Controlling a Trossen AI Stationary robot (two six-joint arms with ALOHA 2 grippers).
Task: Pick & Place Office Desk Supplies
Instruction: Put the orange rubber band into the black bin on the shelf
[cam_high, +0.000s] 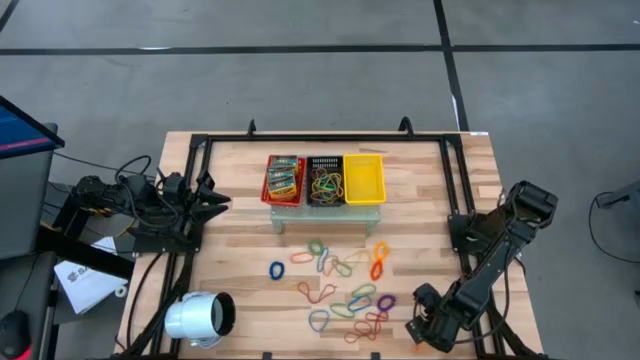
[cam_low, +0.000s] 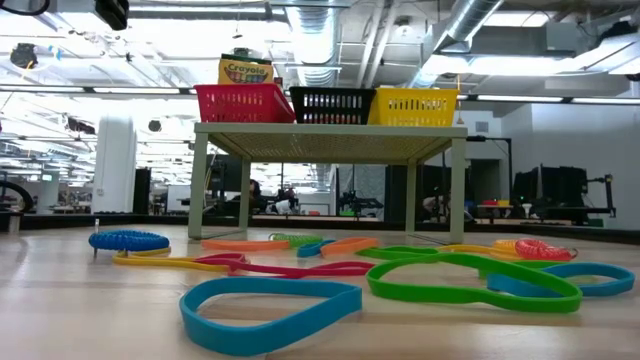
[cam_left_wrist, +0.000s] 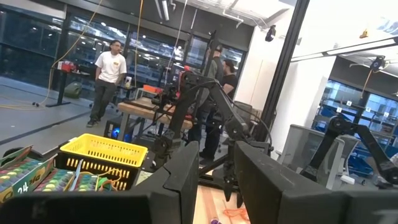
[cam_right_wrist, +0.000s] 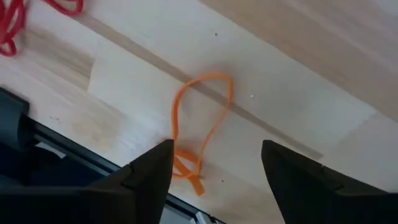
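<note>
Many coloured rubber-band loops (cam_high: 345, 290) lie flat on the wooden table's near middle; in the low view a blue loop (cam_low: 270, 310) and a green one (cam_low: 470, 280) are nearest. My right gripper (cam_high: 418, 328) hangs open near the table's near right edge, pointing steeply down. In its wrist view an orange loop (cam_right_wrist: 202, 118) lies on the wood below, and the gripper (cam_right_wrist: 217, 168) stands clear above the loop's near end. My left gripper (cam_high: 218, 200) waits at the table's left, raised, its fingers (cam_left_wrist: 186, 180) a narrow gap apart with nothing between.
A small stand (cam_low: 330, 130) at the table's far middle carries a red basket (cam_high: 284, 180) with printed packets (cam_low: 245, 70), a black basket (cam_high: 325, 180) with bands, and a yellow basket (cam_high: 364, 178). A white cylinder (cam_high: 200, 318) lies near left. A black frame rail (cam_right_wrist: 37, 149) edges the table.
</note>
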